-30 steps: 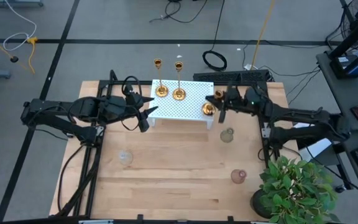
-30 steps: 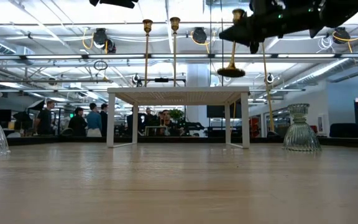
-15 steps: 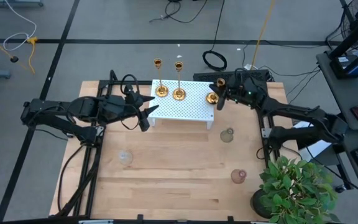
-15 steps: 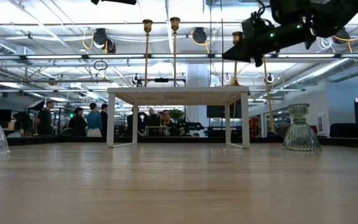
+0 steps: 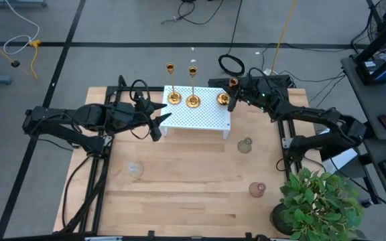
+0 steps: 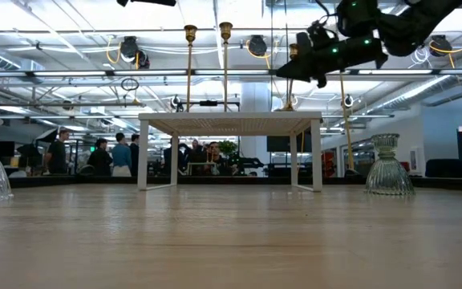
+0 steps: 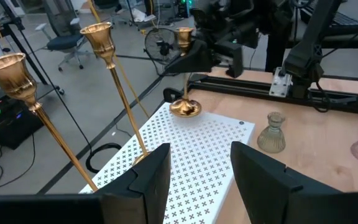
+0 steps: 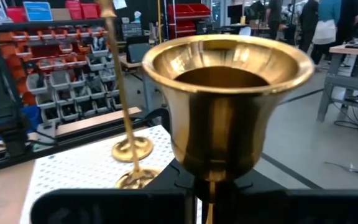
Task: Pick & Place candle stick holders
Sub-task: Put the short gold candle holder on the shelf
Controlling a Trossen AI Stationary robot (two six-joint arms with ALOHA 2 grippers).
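High view first: my right hand [image 5: 232, 98] reaches in over the far right corner of the small white perforated stand [image 5: 194, 114], which sits at the far edge of the wooden worktop [image 5: 186, 181]. My fingers are pinched on the stem of the third candle stick holder [image 5: 224, 98], just under its cup. Its round base is at the stand's far right corner; from above I cannot tell whether it touches the surface. The other two candle stick holders [image 5: 173, 96] [image 5: 192, 100] stand upright side by side on the far left part of the stand, close together and apart from the one I hold.

From the low view, the held holder [image 6: 289, 80] hangs under my right hand [image 6: 315, 60], its base just at the stand's top [image 6: 231, 118], while the two placed ones rise straight up to its left.

My right wrist view is filled by the gold cup [image 8: 227, 102] of the held holder, its stem clamped between my dark fingers.

My left hand [image 5: 158, 120] waits high by the stand's left end, fingers [image 7: 143, 177] spread apart and holding nothing. Its wrist view looks across the dotted top toward the held holder's base [image 7: 184, 108].

A clear glass piece [image 5: 245, 145] and a pink one [image 5: 257, 190] stand on the worktop nearer the potted plant [image 5: 317, 201].
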